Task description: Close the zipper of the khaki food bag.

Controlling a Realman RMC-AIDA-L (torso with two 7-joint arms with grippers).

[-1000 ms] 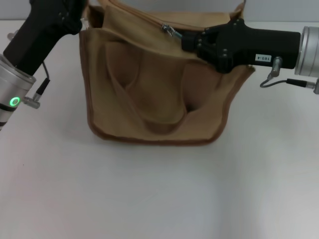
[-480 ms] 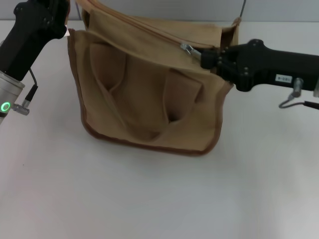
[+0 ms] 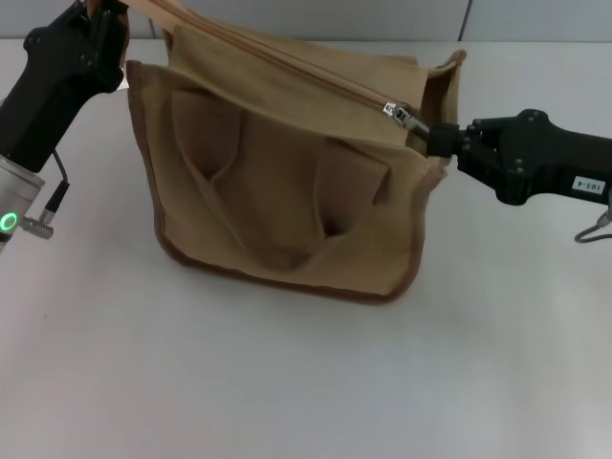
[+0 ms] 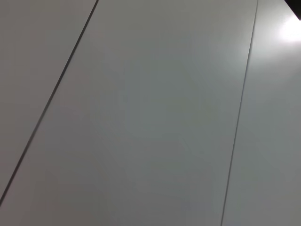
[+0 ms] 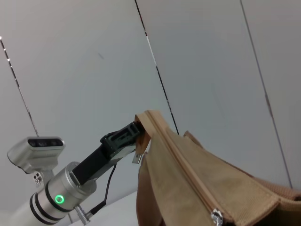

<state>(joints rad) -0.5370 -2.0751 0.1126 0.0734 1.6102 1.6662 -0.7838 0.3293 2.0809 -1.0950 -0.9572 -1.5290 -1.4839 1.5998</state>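
The khaki food bag (image 3: 287, 191) stands on the white table, with one looped handle hanging on the front. The zipper (image 3: 287, 62) runs along its top. The silver pull tab (image 3: 400, 116) is near the bag's right end. My right gripper (image 3: 432, 140) is shut on the pull tab at that end. My left gripper (image 3: 107, 17) is at the bag's top left corner and shut on the fabric there. The right wrist view shows the left gripper (image 5: 137, 135) holding that corner, the zipper line (image 5: 183, 170) closed, and the pull tab (image 5: 216, 216).
The white table (image 3: 287, 382) stretches in front of the bag and to its sides. The left wrist view shows only grey wall panels (image 4: 150, 113). The wrist camera (image 5: 35, 150) of the robot shows on the left arm in the right wrist view.
My right gripper has moved right along the bag's top, drawing the pull tab from the middle to near the right end. The left gripper has shifted down and left with the corner.
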